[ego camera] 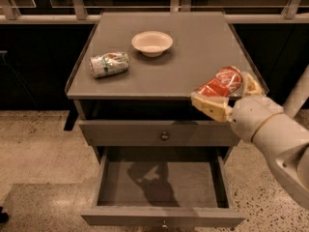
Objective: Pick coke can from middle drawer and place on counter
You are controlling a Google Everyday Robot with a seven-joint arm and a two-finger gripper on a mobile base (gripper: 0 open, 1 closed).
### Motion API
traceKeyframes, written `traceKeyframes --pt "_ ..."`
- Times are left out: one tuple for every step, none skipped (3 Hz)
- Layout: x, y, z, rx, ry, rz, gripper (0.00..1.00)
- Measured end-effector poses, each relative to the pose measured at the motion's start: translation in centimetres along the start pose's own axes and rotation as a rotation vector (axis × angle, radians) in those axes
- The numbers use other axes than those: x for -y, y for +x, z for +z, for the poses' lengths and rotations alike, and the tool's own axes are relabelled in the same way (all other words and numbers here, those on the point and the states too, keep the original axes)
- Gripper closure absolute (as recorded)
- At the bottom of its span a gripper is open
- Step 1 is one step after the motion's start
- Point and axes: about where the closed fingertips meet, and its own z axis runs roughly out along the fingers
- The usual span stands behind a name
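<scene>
Well, from my end the pick looks done: the small red coke can with white lettering (223, 81) is out of the wide, shallow grey middle drawer (193, 180) and sits in the cream-coloured two-finger gripper (222, 94). The fingers are closed around the can's body, one pad under it and the other over its far side, and the can is tilted with one silver end pointing down to the left.

The gripper hangs at the front right corner of the flat grey counter (198, 42), several centimetres above its thin edge. From this one view I cannot tell whether the can is over the top or just in front of the rim. It is not resting on the surface.

The drawer stands pulled out below, and I see only a shadow on its grey floor. The grey knobbed drawer front (125, 132) above it is shut.

What I judge is left is the placing. I need to carry the can inward over the counter, lower it until it bears on the top, and open the fingers. The right half of the counter is bare. The shallow cream bowl (152, 42) and the green-and-white patterned can lying on its side (109, 64) are well apart from the gripper, toward the middle and left, so I expect no crowding there.
</scene>
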Motion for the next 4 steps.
traceKeyframes --pt "0.6 -1.3 3.9 -0.004 -0.027 -0.001 1.00" --pt "0.9 -1.3 7.9 -0.026 -0.050 0.000 1.00" --pt "0.2 -1.9 10.7 -0.080 -0.054 -0.049 1.00" --pt "-1.8 -3.3 11.7 -0.133 -0.055 -0.129 1.00"
